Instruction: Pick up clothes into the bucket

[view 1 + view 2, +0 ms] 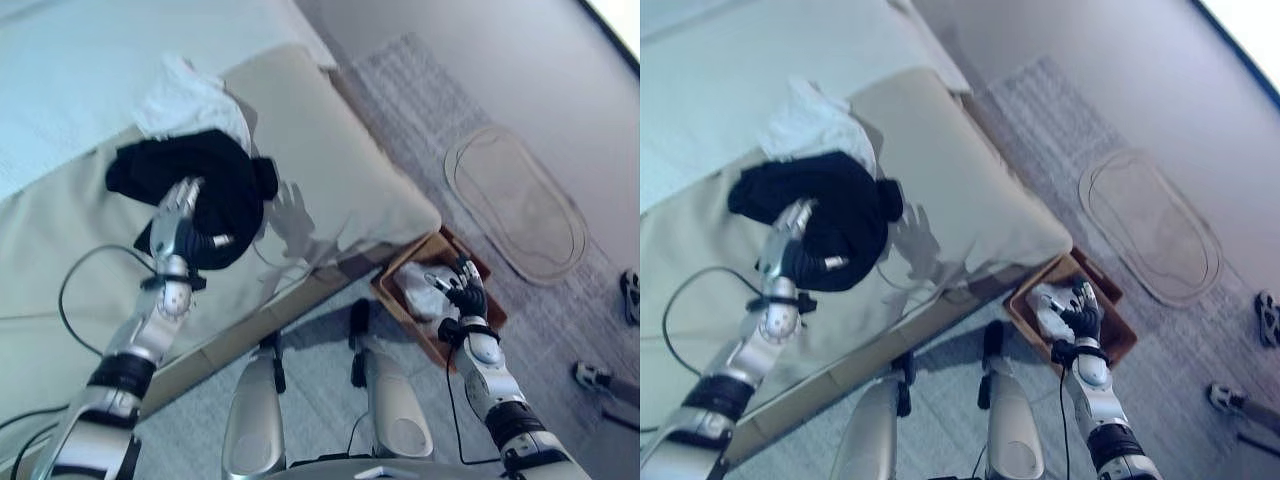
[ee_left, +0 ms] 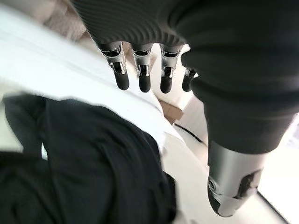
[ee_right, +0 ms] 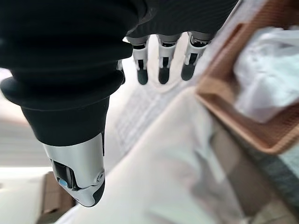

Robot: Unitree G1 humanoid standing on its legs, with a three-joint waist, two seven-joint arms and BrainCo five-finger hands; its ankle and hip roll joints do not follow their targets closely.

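Black cloth, your task's black garment [image 1: 215, 190], lies bunched on the bed [image 1: 340, 170] near its foot-end edge, touching a white garment [image 1: 185, 100], and your left hand [image 1: 178, 225] hovers over it with fingers [image 2: 122, 77] straight and apart, holding nothing. Your right hand [image 1: 465, 296] hangs open over the brown bucket [image 1: 418, 325] on the floor beside the bed's corner. The right wrist view shows white cloth [image 3: 271, 79] inside it.

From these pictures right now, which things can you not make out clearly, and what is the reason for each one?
- White garment on the bed: partly covered by the black garment, eye views.
- Black garment under the left hand: whether the fingers touch it is unclear; the hand hides the spot.
- Contents of the brown basket: something white, its type too blurred in the right wrist view, partly behind the right hand.
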